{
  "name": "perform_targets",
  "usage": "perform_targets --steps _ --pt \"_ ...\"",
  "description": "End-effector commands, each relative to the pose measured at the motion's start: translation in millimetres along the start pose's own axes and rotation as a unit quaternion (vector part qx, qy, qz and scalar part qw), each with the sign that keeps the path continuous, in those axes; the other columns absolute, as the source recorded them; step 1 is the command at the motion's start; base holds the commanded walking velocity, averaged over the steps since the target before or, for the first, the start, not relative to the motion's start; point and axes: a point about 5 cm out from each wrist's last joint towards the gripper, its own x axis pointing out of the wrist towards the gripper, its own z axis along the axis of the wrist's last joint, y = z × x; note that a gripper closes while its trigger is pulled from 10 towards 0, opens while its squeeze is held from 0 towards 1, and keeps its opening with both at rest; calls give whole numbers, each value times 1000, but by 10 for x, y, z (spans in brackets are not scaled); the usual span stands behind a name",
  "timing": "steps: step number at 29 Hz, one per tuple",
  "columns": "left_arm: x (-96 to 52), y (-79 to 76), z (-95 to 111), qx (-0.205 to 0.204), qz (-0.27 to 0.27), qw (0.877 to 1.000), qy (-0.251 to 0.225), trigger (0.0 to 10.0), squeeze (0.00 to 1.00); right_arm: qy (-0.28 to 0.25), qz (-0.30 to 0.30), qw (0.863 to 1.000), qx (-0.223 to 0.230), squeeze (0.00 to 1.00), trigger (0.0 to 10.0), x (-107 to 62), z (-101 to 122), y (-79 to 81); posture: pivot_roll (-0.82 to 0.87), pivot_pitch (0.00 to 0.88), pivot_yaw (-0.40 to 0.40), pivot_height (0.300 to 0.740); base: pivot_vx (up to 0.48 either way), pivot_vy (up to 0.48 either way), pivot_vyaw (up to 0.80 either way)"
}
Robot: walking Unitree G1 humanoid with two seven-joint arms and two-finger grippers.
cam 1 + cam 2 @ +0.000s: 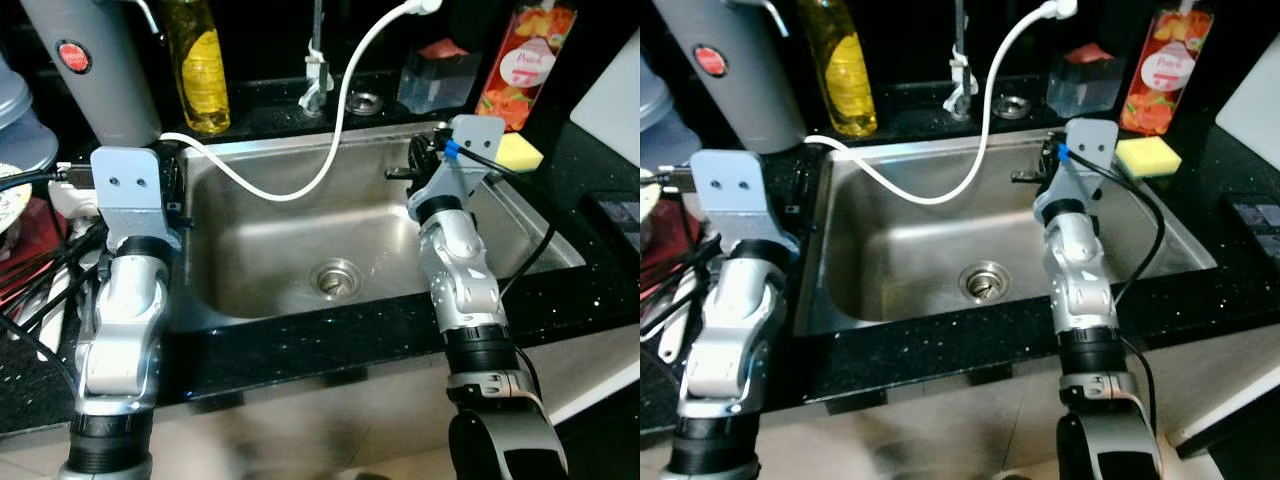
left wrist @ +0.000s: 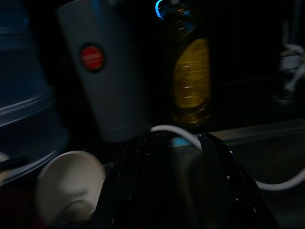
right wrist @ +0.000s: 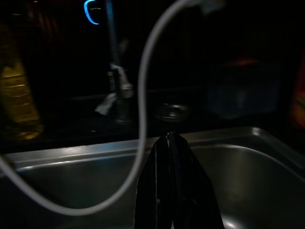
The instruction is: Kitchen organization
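Flanking the stainless steel sink basin point(image 1: 260, 250), both arms reach over the black speckled counter edge point(image 1: 300, 345). At the left rim, the left gripper point(image 2: 183, 143) is released, fingers parted, facing a grey cylindrical flask point(image 1: 95, 70) and a yellow oil bottle point(image 1: 200, 65). A white hose point(image 1: 300, 190) sags across the basin, left rim to upper right. The right gripper point(image 3: 170, 138), clenched and empty, points over the basin's right side.

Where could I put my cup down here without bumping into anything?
The sink floor around the drain is bare, under the white hose. The black counter strip in front is free too. Behind, the yellow bottle, sponge and peach bottle crowd it.
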Motion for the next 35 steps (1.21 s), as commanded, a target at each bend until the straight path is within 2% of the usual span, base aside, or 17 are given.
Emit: perform_targets --steps 1,4,6,8,9,11,15,16,17,20,23,24,25,29,31,33,35 --pt "-19 19 3 2 9 1000 -4 10000 0 3 14 1000 2 0 10000 27 -6 67 98 0 -22 740 0 0 0" --pt "-20 33 36 26 11 1000 -11 10000 0 2 18 1000 5 0 10000 32 -5 86 106 0 -22 740 0 0 0" --pt "-21 38 114 77 3 997 -20 10000 0 -1 28 1000 8 0 10000 35 6 118 115 0 -23 740 0 0 0" --pt "-21 38 114 77 3 997 -20 10000 0 -1 28 1000 8 0 10000 35 6 118 115 0 -23 740 0 0 0" --pt "-46 55 179 110 -6 994 -21 10000 0 -8 39 999 -1 0 10000 36 45 141 130 0 -18 740 0 0 0" --pt "-84 84 229 124 -5 992 -11 10000 0 -19 49 999 -10 0 10000 38 104 150 139 0 -13 740 0 0 0" --pt "-143 109 286 105 0 994 3 10000 0 -29 55 998 -16 0 10000 42 176 137 145 0 -9 740 0 0 0" --pt "-284 211 256 33 46 995 79 10000 0 -46 63 997 -21 0 10000 75 318 108 161 0 2 740 0 0 0" --pt "-332 237 214 10 60 992 111 10000 0 -51 66 996 -23 0 10000 89 357 107 161 0 2 740 0 0 0" --pt "-425 208 93 -2 15 986 167 10000 0 -72 79 994 -35 0 10000 139 487 100 157 0 26 740 0 0 0" --pt "-447 210 63 -19 9 981 191 10000 0 -84 80 993 -38 0 10000 177 570 61 158 0 19 740 0 0 0" --pt "-447 210 63 -19 9 981 191 10000 0 -84 80 993 -38 0 10000 177 570 61 158 0 19 740 0 0 0" --pt "-465 256 43 -17 37 975 220 10000 0 -86 73 993 -31 0 10000 224 627 22 162 0 -6 740 0 0 0" --pt "-475 267 43 -14 45 972 229 10000 0 -85 72 993 -28 0 10000 237 642 11 162 0 -6 740 0 0 0" --pt "-496 362 67 20 39 970 239 10000 0 -79 88 992 -34 0 10000 271 670 29 171 8 -33 740 0 0 0" --pt "-484 402 92 29 34 970 237 10000 0 -77 91 992 -34 0 10000 281 677 40 174 11 -35 740 0 0 0" --pt "-448 470 167 47 9 975 216 10000 0 -69 102 992 -21 0 10000 267 621 130 201 3 -56 740 0 0 0"
